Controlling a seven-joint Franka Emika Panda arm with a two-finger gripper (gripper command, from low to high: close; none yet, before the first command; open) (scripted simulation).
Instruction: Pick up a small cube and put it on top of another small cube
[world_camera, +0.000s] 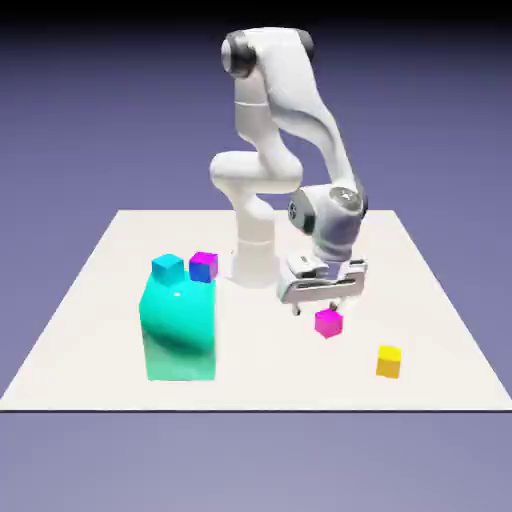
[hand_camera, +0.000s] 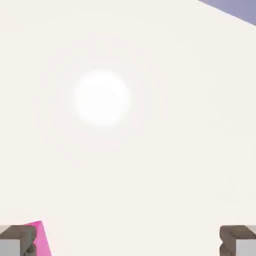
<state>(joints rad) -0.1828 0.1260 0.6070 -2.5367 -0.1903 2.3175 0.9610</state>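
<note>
Glossy teal block with curved top (world_camera: 180, 330) near worktop's (world_camera: 250, 370) front edge, toward exterior view's left. Yellow cube (world_camera: 389, 362) near front edge, toward right corner. Small solid magenta-pink cube (world_camera: 329, 323) on worktop, between yellow cube and white arm's two-finger gripper (world_camera: 315, 308). Gripper released, fingers wide apart, nothing between them. Cyan cube (world_camera: 168, 269) and magenta-topped blue cube (world_camera: 203, 267) show at block's top; can't tell what bears them.

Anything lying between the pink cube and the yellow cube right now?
No, the exterior view shows only bare tabletop between the pink cube and the yellow cube.
</note>
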